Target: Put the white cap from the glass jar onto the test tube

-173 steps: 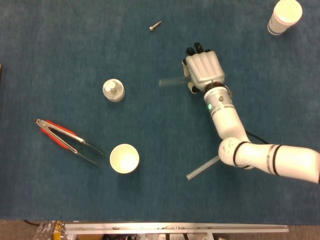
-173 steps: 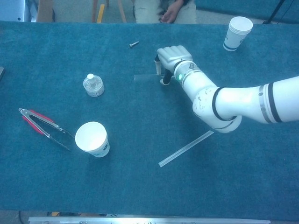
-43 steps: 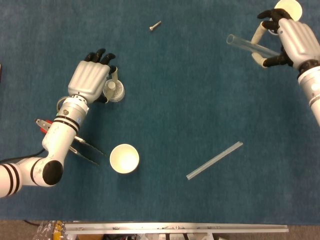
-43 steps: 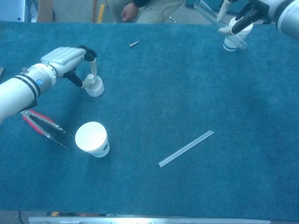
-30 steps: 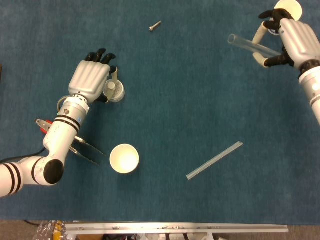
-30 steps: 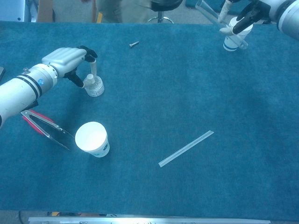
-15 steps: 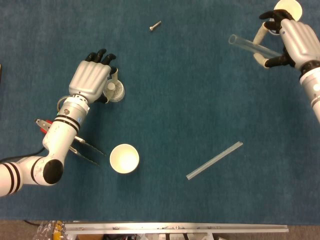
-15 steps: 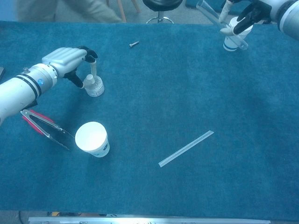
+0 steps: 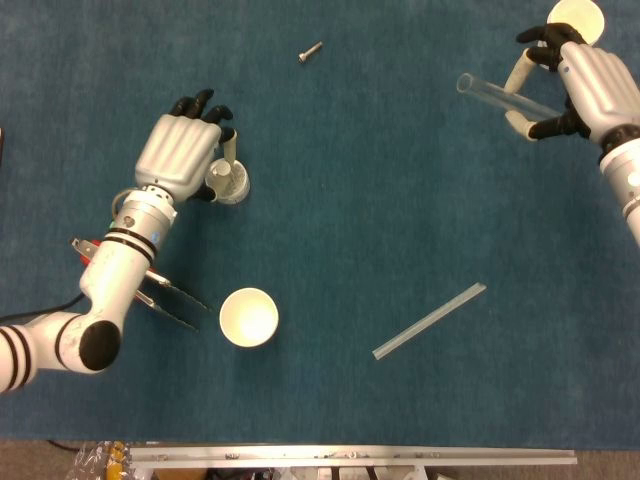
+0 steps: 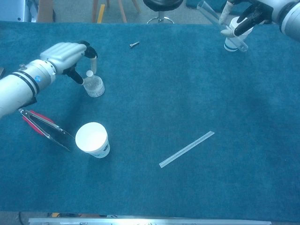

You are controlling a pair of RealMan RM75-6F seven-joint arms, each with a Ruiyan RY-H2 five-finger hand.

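The small glass jar point(image 9: 230, 185) point(image 10: 95, 87) stands at the left of the blue table. Its white cap point(image 10: 89, 73) sits at the jar's top, between the thumb and whitish fingertip of my left hand point(image 9: 183, 150) point(image 10: 63, 55), which pinches it. At the far right, my right hand point(image 9: 588, 85) point(image 10: 255, 10) holds the clear test tube point(image 9: 500, 96) point(image 10: 211, 12) up in the air, its open end pointing left. The two hands are far apart.
An upright paper cup point(image 9: 248, 317) point(image 10: 92, 139) stands in front of the jar, with red-handled tongs point(image 9: 130, 275) point(image 10: 42, 124) to its left. A clear strip point(image 9: 430, 320) point(image 10: 186, 149) lies centre-right. A screw point(image 9: 310, 51) lies at the back, and a second paper cup point(image 9: 577, 15) point(image 10: 232, 41) stands back right.
My left hand has come down to the jar and then risen a little, and the white cap shows slightly higher with it. The right hand with the test tube has risen and moved from the centre to the back right.
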